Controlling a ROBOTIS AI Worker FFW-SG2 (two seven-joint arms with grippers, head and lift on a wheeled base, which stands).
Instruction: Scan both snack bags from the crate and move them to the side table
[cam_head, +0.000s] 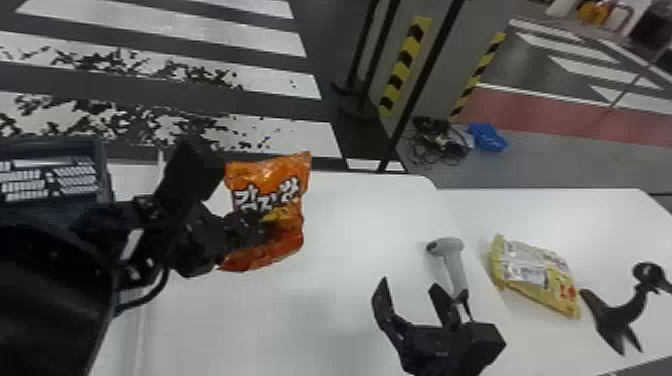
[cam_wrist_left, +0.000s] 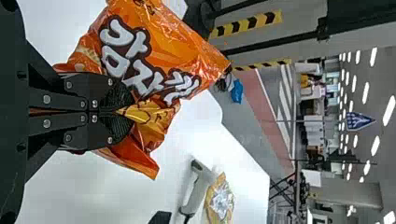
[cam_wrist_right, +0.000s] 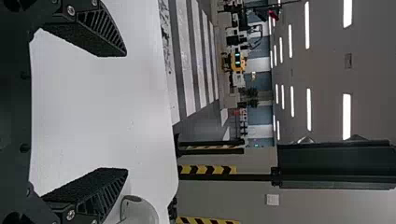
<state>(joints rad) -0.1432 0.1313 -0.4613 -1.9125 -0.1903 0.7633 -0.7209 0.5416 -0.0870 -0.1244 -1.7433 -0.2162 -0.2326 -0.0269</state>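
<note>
My left gripper (cam_head: 250, 232) is shut on the orange snack bag (cam_head: 272, 180), held up over the white table in the head view. In the left wrist view the left gripper (cam_wrist_left: 122, 112) pinches the orange bag (cam_wrist_left: 173, 46) near its yellow patch. My right gripper (cam_head: 407, 295) stands open with nothing between its fingers, lower right of the orange bag; the right wrist view shows the right gripper (cam_wrist_right: 125, 112) with fingers wide apart. Beyond it the grey scanner (cam_head: 452, 260) stands on the table. A yellow snack bag (cam_head: 540, 275) lies right of the scanner.
A dark blue crate (cam_head: 55, 170) is at the far left, partly behind the left arm. On the right part of the white table (cam_head: 590, 210) stands a dark bird-shaped object (cam_head: 620, 310). Black posts rise beyond the table edge.
</note>
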